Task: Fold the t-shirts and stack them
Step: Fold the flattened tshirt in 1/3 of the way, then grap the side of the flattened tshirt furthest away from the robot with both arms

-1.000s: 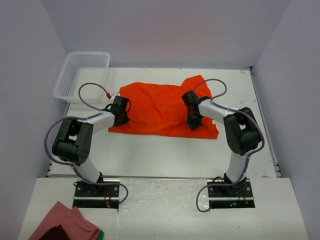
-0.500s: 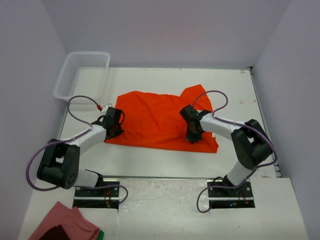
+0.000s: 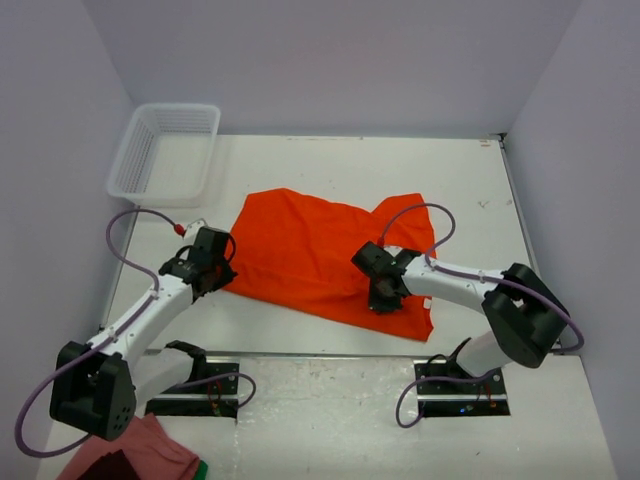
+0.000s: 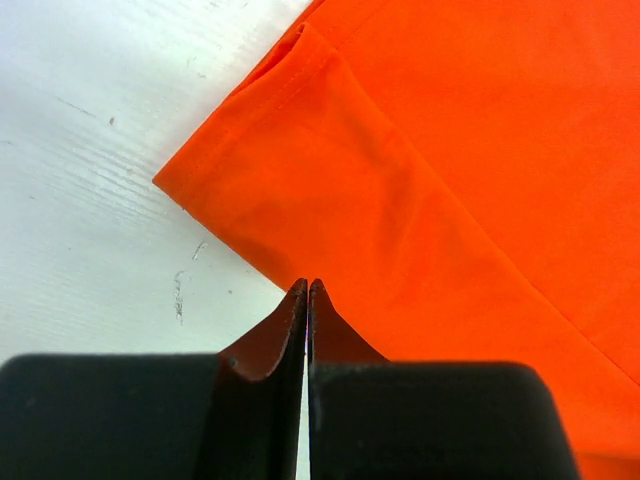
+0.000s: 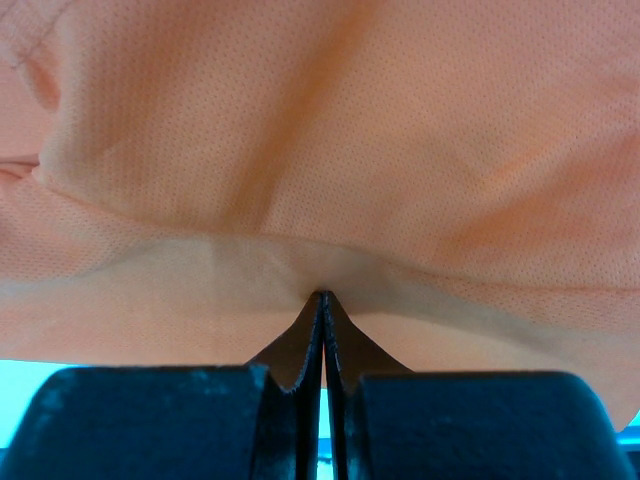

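- Both arms have drawn back toward their bases since the earlier frames. The t-shirt [image 3: 310, 250] has come with them and now lies nearer the front edge of the table [image 3: 300, 160].
- T-shirt position: spread mostly flat at mid-table, between the two arms.
- Orientation: the long axis runs left to right and is skewed, with the right end nearer the arm bases than the left. One lobe, apparently a sleeve, juts out at the far right. Collar direction cannot be determined.
- Left gripper [image 3: 214, 280]: fingers pressed together, above the shirt's near-left edge. The left wrist view shows a hemmed corner lying flat on the table just beyond the tips.
- Right gripper [image 3: 383, 300]: clamped on a fold of fabric in the near-right part. The right wrist view shows the cloth lifted and draped over the tips.
- White mesh basket [image 3: 165, 150]: at the far-left corner, well apart from the shirt.
- Pink cloth [image 3: 130, 450]: at the near left, by the left arm's base.
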Robot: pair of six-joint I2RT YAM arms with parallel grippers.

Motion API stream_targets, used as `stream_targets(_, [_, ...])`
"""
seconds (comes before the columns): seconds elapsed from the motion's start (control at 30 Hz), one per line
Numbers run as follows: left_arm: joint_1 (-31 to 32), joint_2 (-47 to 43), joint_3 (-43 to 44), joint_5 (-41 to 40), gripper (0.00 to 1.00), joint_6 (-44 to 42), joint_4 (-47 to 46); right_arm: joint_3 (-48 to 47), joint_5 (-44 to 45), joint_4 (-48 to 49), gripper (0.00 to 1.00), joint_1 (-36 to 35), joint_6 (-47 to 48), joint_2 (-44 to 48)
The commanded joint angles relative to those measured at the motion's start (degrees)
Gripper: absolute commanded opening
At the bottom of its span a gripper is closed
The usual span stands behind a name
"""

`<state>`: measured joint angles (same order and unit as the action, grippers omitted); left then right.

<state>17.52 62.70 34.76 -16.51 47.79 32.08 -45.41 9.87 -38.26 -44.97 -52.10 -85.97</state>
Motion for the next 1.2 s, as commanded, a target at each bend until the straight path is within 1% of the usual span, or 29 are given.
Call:
stream_targets(0.0, [0.1, -7.5, 0.2, 0.3, 0.00, -1.3, 1.8, 1.6, 1.6, -3.0, 0.00, -2.5, -5.1, -0.5])
stream_targets(0.1, [0.4, -13.5, 1.8, 1.2, 0.00, -4.4, 0.0, -0.5, 2.5, -5.3, 0.00, -3.8, -6.3, 0.1])
stream_targets(0.13, [0.4, -14.2, 2.8, 1.8, 0.00, -5.2, -0.8, -1.5, 2.9, -5.7, 0.00, -4.7, -6.5, 0.2])
stream_targets(0.17, [0.4, -14.4, 3.3, 3.7, 0.00, -7.0, -1.8, -2.1, 3.1, -6.1, 0.00, -5.2, -6.8, 0.4])
stream_targets(0.23, [0.4, -11.9, 5.2, 5.5, 0.00, -8.1, -4.3, -4.9, 4.4, -8.8, 0.00, -7.1, -7.4, 0.7])
stream_targets(0.27, [0.4, -10.1, 5.7, 8.7, 0.00, -10.3, -7.0, -6.1, 6.5, -9.9, 0.00, -7.8, -7.7, 0.8])
stream_targets(0.3, [0.4, -5.3, 6.5, 9.9, 0.00, -11.0, -7.6, -8.3, 7.8, -12.2, 0.00, -8.4, -8.1, 1.4])
stream_targets(0.37, [0.6, 0.1, 9.3, 12.4, 0.00, -12.6, -9.0, -10.4, 9.5, -14.2, 0.00, -9.0, -8.3, 2.1])
stream_targets(0.4, [0.9, 4.9, 9.9, 12.6, 0.00, -13.0, -9.8, -11.4, 11.2, -16.0, 0.00, -9.0, -8.1, 3.0])
stream_targets(0.47, [1.0, 10.0, 10.8, 12.5, 0.00, -13.2, -12.9, -14.3, 13.3, -17.8, 0.00, -9.0, -8.0, 3.9])
stream_targets(0.57, [1.0, 14.2, 11.5, 10.8, 0.00, -13.2, -16.9, -18.0, 16.2, -19.2, 0.00, -8.3, -5.6, 4.1])
stream_targets(0.63, [0.9, 19.2, 13.0, 10.4, 0.00, -13.3, -18.1, -21.5, 17.5, -20.1, 0.00, -7.2, -3.8, 3.2])
stream_targets(0.77, [0.9, 30.8, 20.2, 12.2, 0.00, -14.8, -18.5, -27.4, 17.8, -20.0, 0.00, -1.7, 0.1, 1.2])
stream_targets(0.8, [0.9, 32.3, 21.2, 12.3, 0.00, -14.8, -18.4, -28.7, 17.6, -18.5, 0.00, 0.0, 2.4, 0.7])
stream_targets(0.83, [0.8, 33.4, 22.4, 12.6, 0.00, -14.8, -18.5, -29.1, 15.8, -17.1, 0.00, 3.6, 4.3, 0.3])
stream_targets(0.87, [0.8, 35.1, 22.5, 12.6, 0.00, -14.4, -19.0, -29.7, 14.8, -16.2, 0.00, 5.6, 5.8, -0.9])
stream_targets(0.9, [0.7, 35.6, 22.7, 12.6, 0.00, -14.2, -19.3, -30.2, 14.4, -14.1, 0.00, 7.6, 8.6, -1.6])
stream_targets(0.93, [0.7, 36.2, 22.7, 12.5, 0.00, -14.0, -19.7, -31.4, 13.9, -13.3, 0.00, 11.3, 9.9, -2.2])
stream_targets(1.0, [0.6, 37.5, 22.6, 11.9, 0.00, -13.5, -20.1, -33.8, 11.6, -11.4, 0.00, 14.5, 13.5, -4.4])
stream_targets(1.03, [0.4, 38.0, 22.7, 11.6, 0.00, -13.3, -20.1, -34.7, 11.0, -10.7, 0.00, 17.6, 14.3, -5.2])
stream_targets(1.1, [0.0, 39.3, 22.8, 11.4, 0.00, -13.2, -19.9, -37.2, 7.9, -8.4, 0.00, 20.7, 17.5, -7.6])
stream_targets(1.13, [-0.3, 39.7, 22.6, 11.5, 0.00, -13.1, -20.0, -38.2, 6.8, -7.7, 0.00, 23.6, 18.4, -8.7])
stream_targets(1.17, [-0.4, 40.0, 22.5, 11.3, 0.00, -13.0, -20.0, -39.5, 4.4, -7.2, 0.00, 25.0, 20.4, -11.4])
